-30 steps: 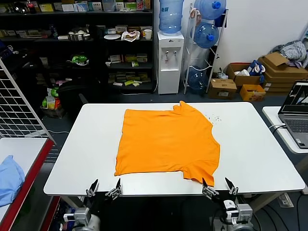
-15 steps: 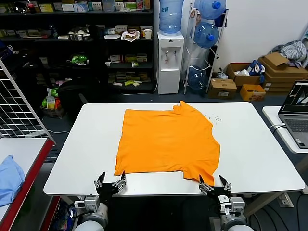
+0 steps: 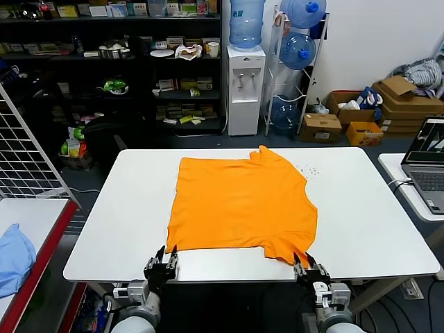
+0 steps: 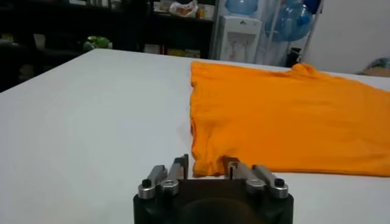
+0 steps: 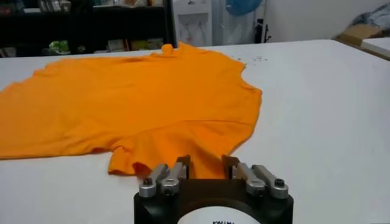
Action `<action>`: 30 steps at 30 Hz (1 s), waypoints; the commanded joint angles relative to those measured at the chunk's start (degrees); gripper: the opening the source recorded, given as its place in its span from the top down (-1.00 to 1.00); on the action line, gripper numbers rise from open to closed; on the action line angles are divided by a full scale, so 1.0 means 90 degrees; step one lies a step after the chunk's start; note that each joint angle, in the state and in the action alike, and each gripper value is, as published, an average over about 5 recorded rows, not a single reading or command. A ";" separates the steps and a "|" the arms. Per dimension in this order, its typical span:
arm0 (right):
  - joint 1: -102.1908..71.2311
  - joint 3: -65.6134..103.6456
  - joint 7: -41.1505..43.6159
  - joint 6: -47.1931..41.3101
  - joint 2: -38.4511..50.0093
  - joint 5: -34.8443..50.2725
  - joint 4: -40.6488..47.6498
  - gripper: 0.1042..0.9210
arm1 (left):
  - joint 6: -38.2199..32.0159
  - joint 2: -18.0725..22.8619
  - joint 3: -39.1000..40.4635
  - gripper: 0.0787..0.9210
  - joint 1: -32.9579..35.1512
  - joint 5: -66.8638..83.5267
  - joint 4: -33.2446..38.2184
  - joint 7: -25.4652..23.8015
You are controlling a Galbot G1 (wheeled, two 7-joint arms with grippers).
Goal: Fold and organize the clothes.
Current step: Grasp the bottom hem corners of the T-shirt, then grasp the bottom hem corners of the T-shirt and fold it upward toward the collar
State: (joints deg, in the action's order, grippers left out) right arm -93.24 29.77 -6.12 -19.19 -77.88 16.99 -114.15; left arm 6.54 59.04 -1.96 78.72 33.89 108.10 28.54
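1. The T-shirt point(image 3: 243, 208) lies flat on the white table point(image 3: 118, 222), filling the table's middle. Its collar points to 3 o'clock and its hem runs along the 9 o'clock side. No fold is made yet.

2. A second ago, we saw both grippers below the table's 6 o'clock edge with fingers spread wide. Both have since advanced toward 12 o'clock and narrowed.

3. The left gripper point(image 3: 161, 264) now sits at the shirt's 7 o'clock corner. In its wrist view, the left gripper point(image 4: 204, 170) has its fingers drawn close on either side of the hem corner, with orange cloth between them. We judge the grip as closing on the corner; we cannot tell whether it is fully pinched.

4. The right gripper point(image 3: 307, 265) now sits at the 5 o'clock corner, at the sleeve edge. In its wrist view, the right gripper point(image 5: 206, 167) shows the same narrow gap, with the sleeve's edge between the fingers. We cannot tell whether the hold is firm.

5. Meaning for the task: we judge that both near corners are being taken for the first fold, with the shirt's near side likely to be carried toward 12 o'clock.

6. Risk: a shallow pinch may slip off when the cloth is lifted.

7. A light blue cloth point(image 3: 14, 257) lies apart on the side table at 9 o'clock.
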 commanded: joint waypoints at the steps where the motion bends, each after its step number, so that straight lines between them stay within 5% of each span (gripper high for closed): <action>1: 0.0007 -0.0001 -0.0005 -0.0010 0.0001 0.0028 -0.0014 0.65 | 0.0029 -0.0014 0.0042 0.47 -0.0029 0.0023 -0.0001 0.0024; 5: -0.0062 0.0002 -0.0003 0.0003 0.0023 0.0060 -0.0099 0.90 | 0.0026 -0.0021 0.0030 0.73 -0.0002 0.0025 0.0039 0.0035; 10: -0.0272 0.0013 0.0000 0.0041 0.0063 0.0086 -0.0313 0.96 | 0.0021 -0.0061 -0.0025 0.97 0.0113 0.0081 0.0214 0.0061; 30: -0.2214 0.0258 -0.0211 0.0423 0.0517 0.0337 -0.1901 0.96 | 0.0033 -0.0673 -0.0836 0.97 0.2264 0.0457 0.2191 0.0234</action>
State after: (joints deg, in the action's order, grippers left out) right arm -106.15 31.74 -7.66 -16.71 -74.24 19.64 -125.79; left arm 6.91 54.64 -6.53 88.54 37.25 118.47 30.40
